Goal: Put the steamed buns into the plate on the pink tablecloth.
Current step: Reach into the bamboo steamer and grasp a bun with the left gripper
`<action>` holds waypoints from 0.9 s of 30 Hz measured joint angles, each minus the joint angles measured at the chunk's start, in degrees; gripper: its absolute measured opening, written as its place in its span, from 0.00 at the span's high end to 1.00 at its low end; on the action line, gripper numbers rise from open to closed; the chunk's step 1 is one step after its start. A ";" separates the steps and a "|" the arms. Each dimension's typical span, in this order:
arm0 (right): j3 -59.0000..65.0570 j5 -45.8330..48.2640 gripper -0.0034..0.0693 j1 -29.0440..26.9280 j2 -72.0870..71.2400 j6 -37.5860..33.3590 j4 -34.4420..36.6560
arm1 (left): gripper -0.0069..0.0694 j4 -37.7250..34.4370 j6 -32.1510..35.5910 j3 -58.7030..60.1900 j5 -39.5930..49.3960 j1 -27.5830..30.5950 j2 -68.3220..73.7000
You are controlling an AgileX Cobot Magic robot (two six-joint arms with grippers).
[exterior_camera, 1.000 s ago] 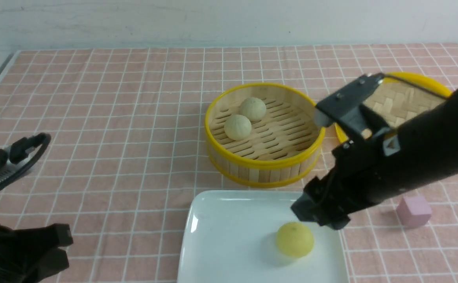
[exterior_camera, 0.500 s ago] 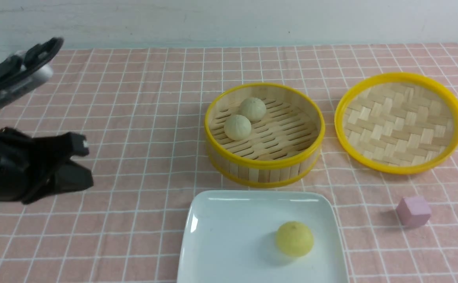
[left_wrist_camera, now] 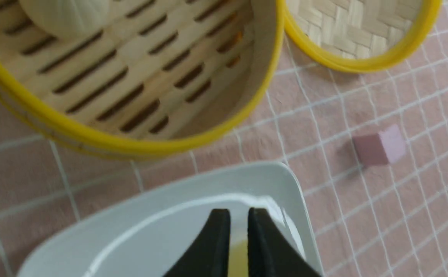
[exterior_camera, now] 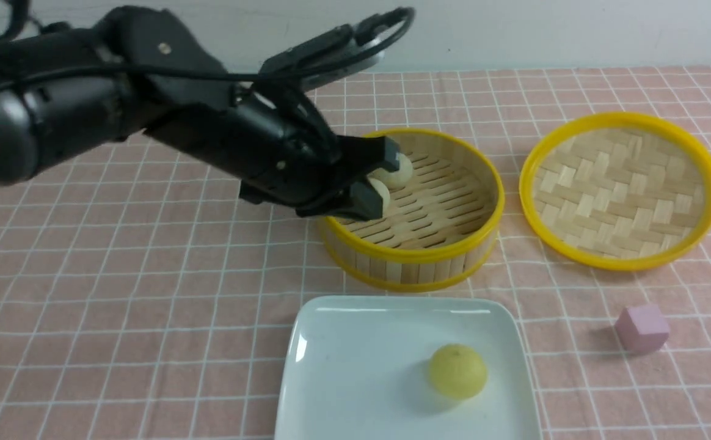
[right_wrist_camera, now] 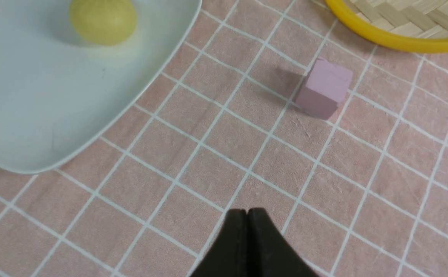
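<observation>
Currently, left gripper [exterior_camera: 383,183] reaches over the left rim of the basket [exterior_camera: 410,260], jaws parted, nothing clamped; the left wrist view shows only a narrow slit between the fingers. Near beige bun [exterior_camera: 385,190] lies on the basket slats, mostly hidden behind the lower finger; contact cannot be told. Far beige bun [exterior_camera: 402,171] sits just behind it, inside the basket, also partly covered. Yellow bun [exterior_camera: 457,371] rests on the plate [exterior_camera: 343,373], toward its right side. Plate lies on the cloth [exterior_camera: 148,275], just in front of the basket. Right gripper [right_wrist_camera: 248,212] is out of the front view; its wrist view shows the jaws pressed together, empty, above cloth near the plate corner. Lid [exterior_camera: 621,186] lies right of the basket, cube [exterior_camera: 641,329] in front of the lid.
</observation>
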 joint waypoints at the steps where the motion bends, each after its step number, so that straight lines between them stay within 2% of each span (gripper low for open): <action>1: 0.56 -0.64 0.96 0.00 0.00 0.00 0.00 | 0.69 2.34 -2.64 -2.77 0.18 -0.27 2.11; 2: 0.56 -0.64 0.96 0.00 0.00 0.00 0.00 | 0.68 2.34 -3.15 -3.32 0.23 -0.35 2.53; 4: 0.89 -2.13 0.96 0.00 -0.06 0.00 -0.06 | 0.56 6.82 -9.22 -9.99 0.57 -0.40 7.71; 6: 1.02 -3.00 0.96 0.00 -0.06 0.00 -0.23 | 0.47 12.19 -12.46 -16.26 1.31 -0.40 12.26; 7: 1.02 -3.05 0.96 0.00 -0.06 0.00 -0.19 | 0.47 12.66 -12.64 -16.26 1.31 -0.40 12.65; 9: 1.23 -3.18 0.96 0.00 -0.06 0.00 -0.24 | 0.43 18.65 -13.71 -22.25 2.75 -0.40 17.51; 13: 1.23 -3.42 0.95 0.00 -0.06 0.00 -0.24 | 0.44 22.41 -14.07 -25.46 2.81 -0.40 21.48; 18: 1.84 -5.52 0.95 0.00 -0.06 0.00 -1.24 | 0.53 25.47 -14.07 -26.43 1.40 -0.40 27.30; 19: 2.49 -6.11 0.95 0.00 -0.06 0.00 -1.48 | 0.60 25.41 -14.07 -26.43 1.40 -0.40 29.14; 20: 2.54 -6.11 0.95 0.00 -0.06 0.00 -1.48 | 0.60 25.34 -14.07 -26.43 1.40 -0.40 29.28; 24: 2.93 -6.41 0.95 0.00 -0.06 0.00 -1.68 | 0.83 24.87 -15.35 -26.89 0.91 -0.40 29.57; 27: 2.93 -6.41 0.94 0.00 -0.11 0.00 -1.73 | 0.87 24.83 -15.57 -26.89 2.10 -0.40 28.59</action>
